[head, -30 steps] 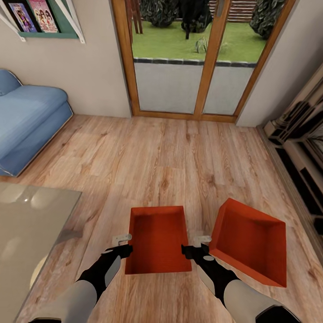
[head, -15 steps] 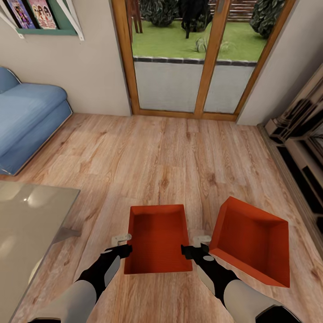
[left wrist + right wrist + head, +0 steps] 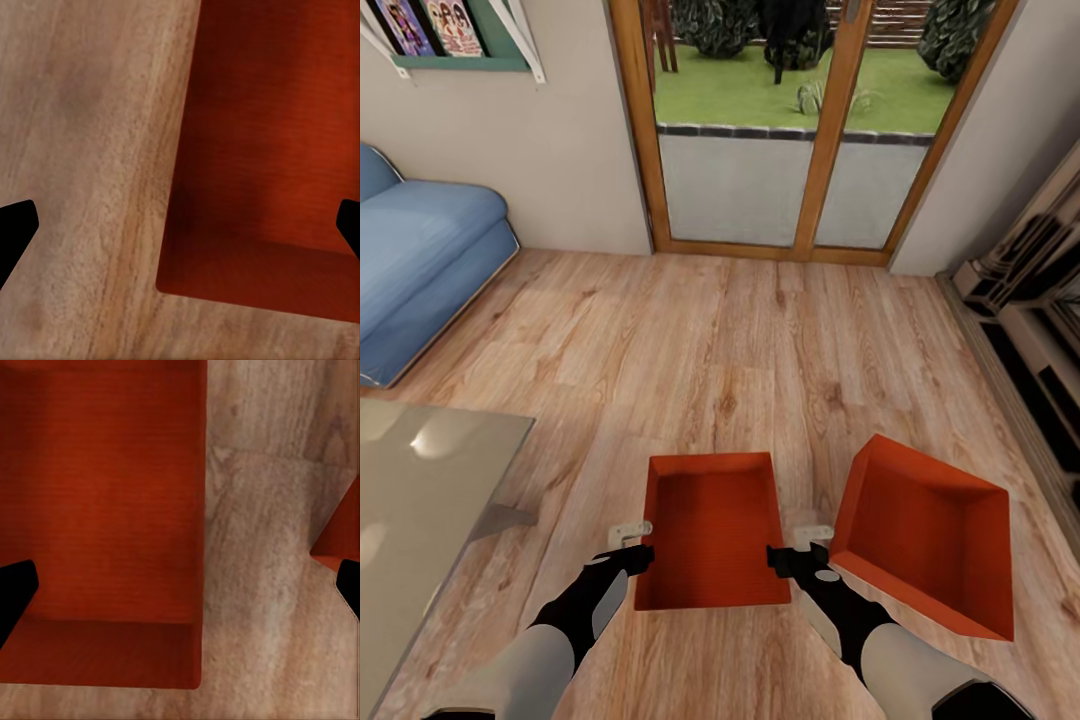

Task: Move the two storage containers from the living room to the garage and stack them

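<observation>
Head camera high, facing forward-down; 2 wrist cameras close, sharing near container point(image 3: 712, 530).

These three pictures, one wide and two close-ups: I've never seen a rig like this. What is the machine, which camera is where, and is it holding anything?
It is a simulated wheeled robot with two arms, each ending in a two-fingered claw. The wide picture comes from a camera on its head, looking down over both arms. Each close-up comes from a camera near one claw, looking along its black fingers.

On the wood-plank floor lie two orange-red storage bins. The left claw and right claw sit at opposite side walls of the nearer bin. In the close-ups each claw is open, its fingers straddling a wall, so nothing is gripped yet. The second bin lies apart, on the robot's right, turned at an angle.

Around them are a blue sofa, a glass table and glass doors.
</observation>
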`<state>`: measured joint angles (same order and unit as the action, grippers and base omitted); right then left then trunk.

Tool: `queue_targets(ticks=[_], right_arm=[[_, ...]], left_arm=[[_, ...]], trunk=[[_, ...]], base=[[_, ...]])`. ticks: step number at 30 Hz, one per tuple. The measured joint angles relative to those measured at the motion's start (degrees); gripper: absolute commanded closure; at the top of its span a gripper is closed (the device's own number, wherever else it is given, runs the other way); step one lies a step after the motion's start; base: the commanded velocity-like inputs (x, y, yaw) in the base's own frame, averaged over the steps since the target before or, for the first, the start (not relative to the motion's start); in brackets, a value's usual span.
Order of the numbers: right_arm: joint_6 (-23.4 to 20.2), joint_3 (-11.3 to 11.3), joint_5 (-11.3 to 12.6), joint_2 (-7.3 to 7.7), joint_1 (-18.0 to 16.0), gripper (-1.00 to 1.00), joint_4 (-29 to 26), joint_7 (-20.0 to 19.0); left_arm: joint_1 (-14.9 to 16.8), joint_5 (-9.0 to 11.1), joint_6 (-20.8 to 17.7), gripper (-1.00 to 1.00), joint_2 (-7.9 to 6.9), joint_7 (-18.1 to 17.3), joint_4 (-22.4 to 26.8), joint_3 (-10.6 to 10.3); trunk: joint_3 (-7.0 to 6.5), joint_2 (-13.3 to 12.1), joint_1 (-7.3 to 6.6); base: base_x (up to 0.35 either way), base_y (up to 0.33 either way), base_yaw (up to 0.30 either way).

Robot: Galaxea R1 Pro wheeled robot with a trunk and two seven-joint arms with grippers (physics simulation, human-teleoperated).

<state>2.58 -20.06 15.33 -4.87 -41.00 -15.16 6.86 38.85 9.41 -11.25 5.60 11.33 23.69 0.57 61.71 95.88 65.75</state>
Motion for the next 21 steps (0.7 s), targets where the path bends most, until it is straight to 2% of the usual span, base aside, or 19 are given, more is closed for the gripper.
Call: queue_targets(ticks=[14,21], right_arm=[[0.1,-0.1,0.0,0.16,0.0,-1.0,0.0,0.0],[0.9,-0.1,0.1,0.15,0.0,-1.0,0.1,-0.1]], left_arm=[[0.0,0.0,0.0,-1.0,-0.05,0.4,0.0,0.0],[0.0,0.1,-0.1,-1.0,0.0,0.4,2.0,-0.1]], trunk=[[2.51,5.6,3.08],[3.77,8.4,4.61]], base=[[0.0,0.0,0.0],[0.0,0.0,0.0]])
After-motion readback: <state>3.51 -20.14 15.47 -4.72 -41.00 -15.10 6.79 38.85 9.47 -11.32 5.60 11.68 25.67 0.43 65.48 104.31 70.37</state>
